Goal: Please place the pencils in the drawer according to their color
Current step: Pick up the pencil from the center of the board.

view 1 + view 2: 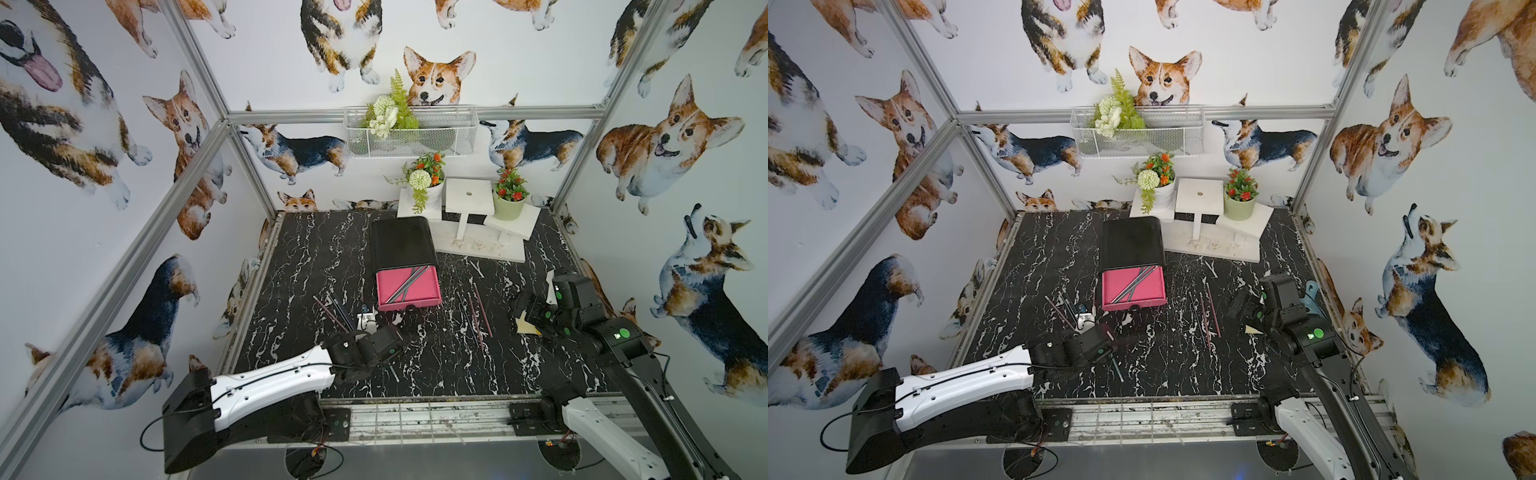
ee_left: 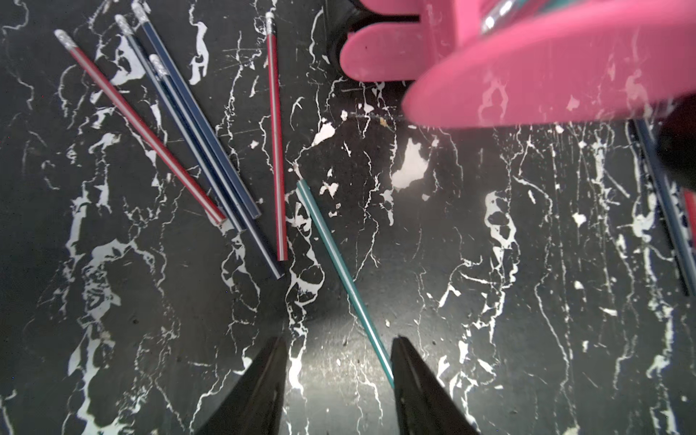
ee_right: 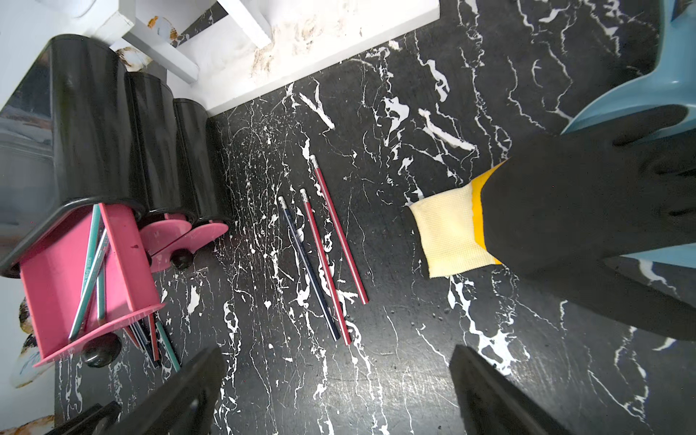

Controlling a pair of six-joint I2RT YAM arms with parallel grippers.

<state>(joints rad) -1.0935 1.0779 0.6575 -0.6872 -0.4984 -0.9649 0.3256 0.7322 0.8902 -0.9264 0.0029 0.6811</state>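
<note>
The black drawer unit (image 1: 401,239) has its top pink drawer (image 1: 388,291) pulled out, with green pencils (image 1: 409,282) lying in it, also seen in the right wrist view (image 3: 92,271). My left gripper (image 2: 339,341) hovers low over the table, open. A green pencil (image 2: 339,271) lies on the table, its near end against the inner side of one finger (image 2: 410,376). Beyond it lie red pencils (image 2: 143,128) and dark blue pencils (image 2: 196,132). My right gripper (image 3: 337,350) is wide open and empty, short of one dark blue pencil (image 3: 309,267) and two red ones (image 3: 341,233).
Two lower pink drawer fronts (image 3: 180,233) stand nearly shut. A black glove with a yellow cuff (image 3: 565,211) and a light blue plastic object (image 3: 670,75) lie at the right edge. A white stand with flowerpots (image 1: 469,232) fills the back. A small white part of my left gripper shows by the left pencils.
</note>
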